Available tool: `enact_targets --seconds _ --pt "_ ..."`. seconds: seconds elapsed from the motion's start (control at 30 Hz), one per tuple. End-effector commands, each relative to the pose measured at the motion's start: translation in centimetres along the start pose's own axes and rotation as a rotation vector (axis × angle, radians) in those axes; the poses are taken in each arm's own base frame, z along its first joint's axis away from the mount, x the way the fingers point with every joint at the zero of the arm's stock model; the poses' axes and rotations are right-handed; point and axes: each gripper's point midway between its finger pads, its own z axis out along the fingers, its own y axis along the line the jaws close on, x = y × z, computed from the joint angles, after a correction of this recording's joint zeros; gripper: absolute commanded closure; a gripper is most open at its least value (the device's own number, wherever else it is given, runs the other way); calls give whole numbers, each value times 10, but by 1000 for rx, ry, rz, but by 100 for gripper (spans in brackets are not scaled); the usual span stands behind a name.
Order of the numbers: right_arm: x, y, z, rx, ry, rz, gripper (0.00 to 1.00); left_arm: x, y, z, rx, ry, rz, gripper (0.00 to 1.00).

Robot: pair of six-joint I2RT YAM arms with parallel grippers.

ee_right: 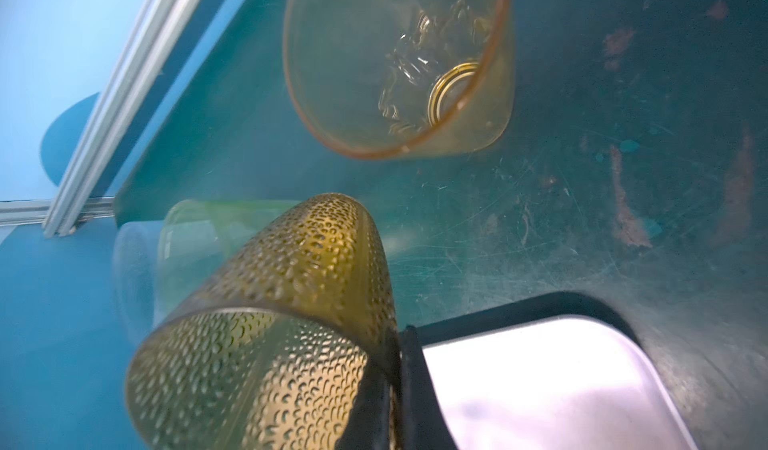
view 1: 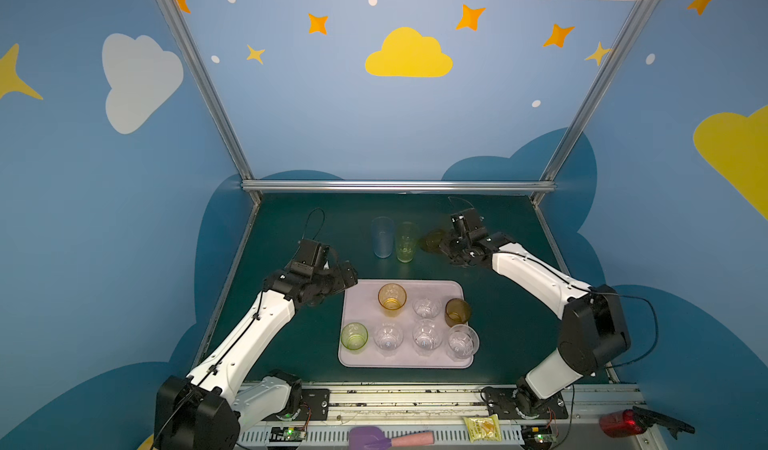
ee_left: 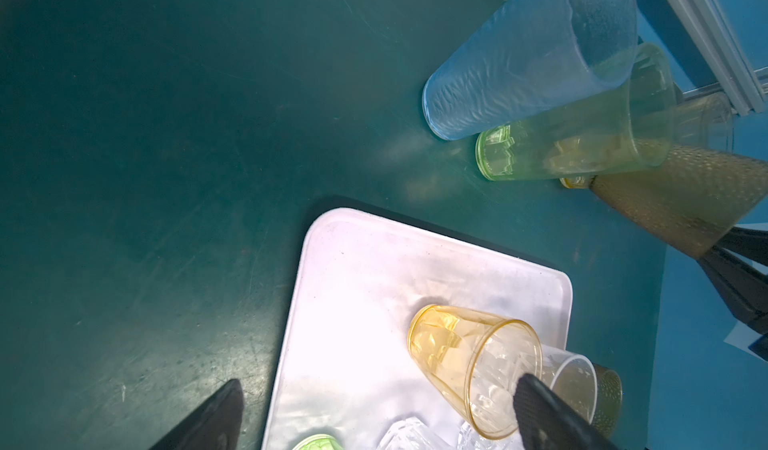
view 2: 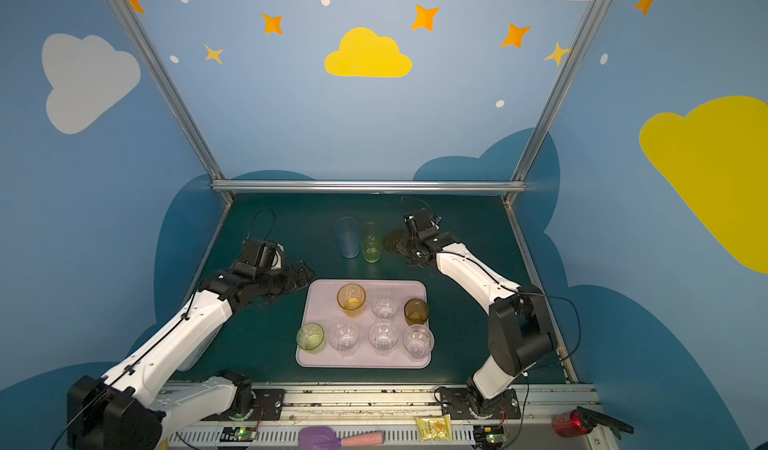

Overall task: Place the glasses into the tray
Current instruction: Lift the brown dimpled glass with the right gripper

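Right tool (view 1: 451,246) clamped on the rim of a brown dimpled glass (view 1: 434,240), at the far side of the table (view 1: 291,344), beyond the tray (view 1: 361,302). The right wrist view shows one black finger (ee_right: 409,369) pressed on the outside of the rim. Glass is tilted; can't tell if its base is off the table.

Just left of it stand a tall green glass (view 1: 406,242) and a tall blue glass (view 1: 382,235), upright and close together. A yellow glass (ee_right: 395,73) stands on the table past the held one, seen in the two wrist views only.

Left tool (view 1: 351,275) has its jaws wide apart and holds nothing, at the tray's far-left corner.

The tray holds seven upright glasses. Far row: short amber glass (view 1: 392,298), one clear glass (view 1: 426,307), a second brown glass (view 1: 457,311). Near row: short green glass (view 1: 354,335), then three more clear glasses (view 1: 426,336).
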Motion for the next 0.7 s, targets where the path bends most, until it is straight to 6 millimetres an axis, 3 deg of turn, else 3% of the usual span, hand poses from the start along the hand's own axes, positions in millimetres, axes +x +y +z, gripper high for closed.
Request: enact_targets --seconds 0.0,0.37,0.67 --pt "1 5 -14 -22 -33 -39 98 4 -3 -1 25 17 9 0" --pt "11 1 -39 -63 -38 -84 100 9 4 -7 4 16 17 0" --pt "15 -18 -66 -92 -84 -106 100 8 -1 -16 40 -9 -8 0"
